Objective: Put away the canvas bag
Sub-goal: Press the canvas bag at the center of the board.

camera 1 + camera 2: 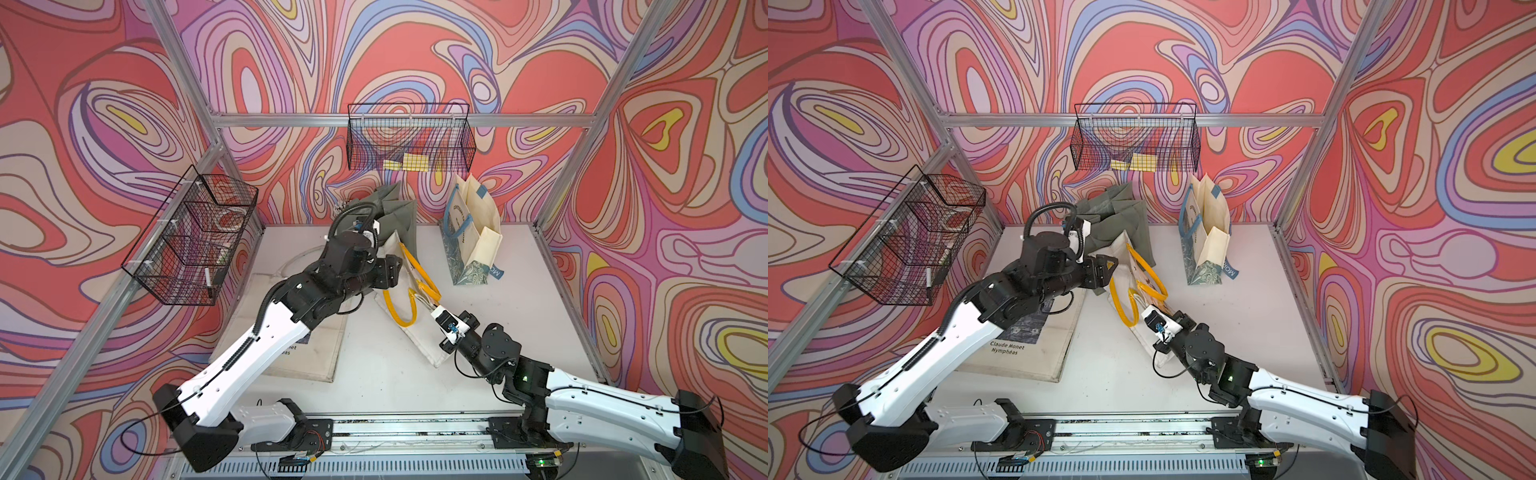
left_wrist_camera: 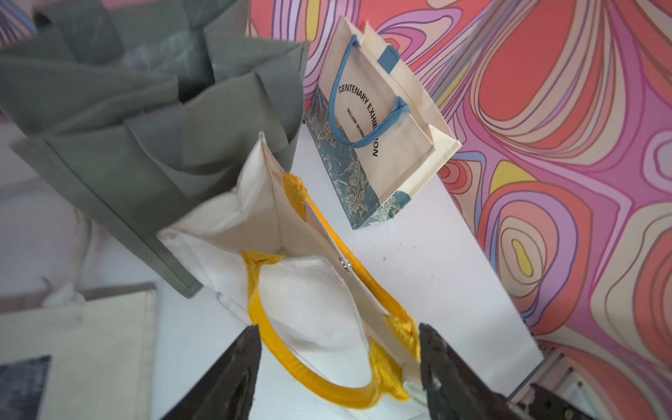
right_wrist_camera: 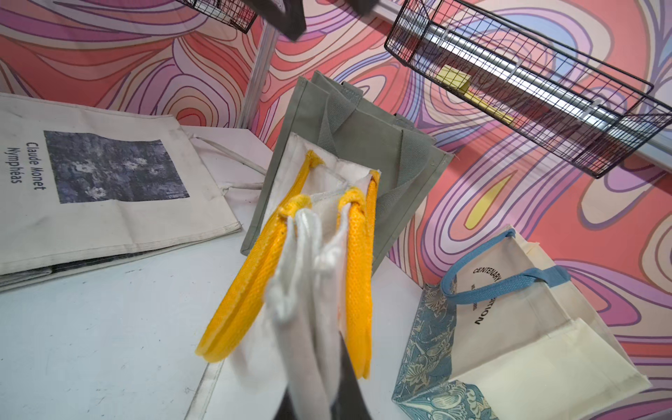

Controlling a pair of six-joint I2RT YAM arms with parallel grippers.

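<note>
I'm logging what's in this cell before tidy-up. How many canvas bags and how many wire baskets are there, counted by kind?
Canvas bags: 4 (yellow-handled bag, grey-green bag, blue-handled bag, flat Monet bag)
Wire baskets: 2 (back basket, side basket)
Total: 6
</note>
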